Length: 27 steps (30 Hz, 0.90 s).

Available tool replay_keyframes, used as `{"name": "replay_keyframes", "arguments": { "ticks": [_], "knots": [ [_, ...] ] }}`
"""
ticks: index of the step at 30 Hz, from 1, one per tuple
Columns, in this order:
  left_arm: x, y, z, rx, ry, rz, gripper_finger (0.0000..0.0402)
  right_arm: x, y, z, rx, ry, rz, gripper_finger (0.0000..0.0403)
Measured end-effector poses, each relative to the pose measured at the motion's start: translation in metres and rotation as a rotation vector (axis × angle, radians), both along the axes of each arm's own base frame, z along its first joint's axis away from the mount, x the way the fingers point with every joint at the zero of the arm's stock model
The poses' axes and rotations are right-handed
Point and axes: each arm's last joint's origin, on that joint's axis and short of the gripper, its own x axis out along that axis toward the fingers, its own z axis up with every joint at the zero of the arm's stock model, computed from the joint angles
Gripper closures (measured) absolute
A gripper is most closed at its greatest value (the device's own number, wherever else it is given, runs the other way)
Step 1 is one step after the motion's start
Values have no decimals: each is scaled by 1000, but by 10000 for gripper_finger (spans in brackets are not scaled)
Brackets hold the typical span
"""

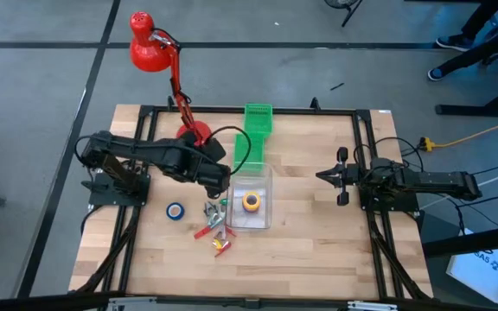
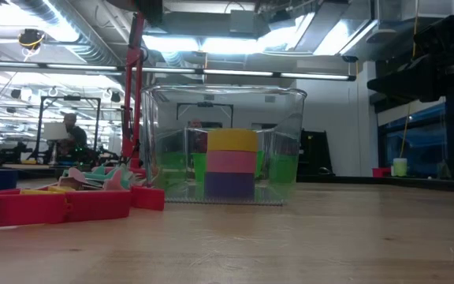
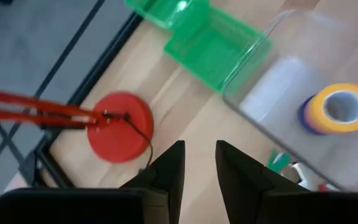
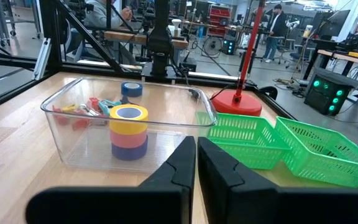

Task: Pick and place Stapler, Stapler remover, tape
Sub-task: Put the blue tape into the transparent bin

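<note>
Your tape: three rolls stacked in the clear bin (image 1: pixel 266 186), yellow roll (image 1: pixel 251 201) on top, pink roll (image 2: pixel 231 162) under it, a blue-violet roll (image 2: pixel 230 184) at the bottom. One more blue roll (image 1: pixel 175 211) lies loose on the surface (image 1: pixel 318 250), well apart from the bin on the left arm's side. Red stapler (image 2: pixel 57 207) lies flat in the clutter just beside the bin; the small red and silver bits (image 1: pixel 216 226) there are too jumbled to sort, so which one is the remover you can't tell.

Handling, judged: the rolls look light, stiff, smooth-sided. Pinch across the ring wall, or one finger down the core; the stack may topple if nudged. The stapler looks rigid and heavier, so grip it across the body mid-length.

Left pincer (image 3: pixel 199 163) hovers above the surface between the red lamp base (image 3: pixel 120 127) and the bin, fingers apart, holding nothing. Right pincer (image 4: pixel 196 155) waits at its own side, fingers together, empty.

Surface is bare pale wood, likely decent grip. Green baskets (image 1: pixel 257 130) sit behind the bin. Room beyond: workshop benches, people far off.
</note>
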Motion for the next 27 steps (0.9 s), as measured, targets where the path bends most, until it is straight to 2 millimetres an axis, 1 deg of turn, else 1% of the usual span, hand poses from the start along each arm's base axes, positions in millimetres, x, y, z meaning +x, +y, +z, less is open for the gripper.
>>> {"name": "replay_keyframes", "arguments": {
  "ticks": [4, 8, 12, 17, 19, 22, 27],
  "knots": [
    [-8, 1, -19, -20, 47, 47, 314, 0, 0, 0, 0, 0, 0, 382],
    [-24, 3, -38, -59, 75, 103, 315, 0, 0, 0, 0, 0, 0, 382],
    [-36, 5, -63, -108, 4, 125, 321, 0, 0, 0, 0, 0, 0, 382],
    [-45, 5, -96, -201, -102, 114, 329, 0, 0, 0, 0, 0, 0, 382],
    [-47, 5, -104, -241, -130, 117, 331, 0, 0, 0, 0, 0, 0, 382],
    [-51, 5, -112, -294, -119, 142, 331, 0, 0, 0, 0, 0, 0, 382],
    [-57, 3, -122, -474, -56, 256, 326, 0, 0, 0, 0, 0, 0, 382]
  ]
}}
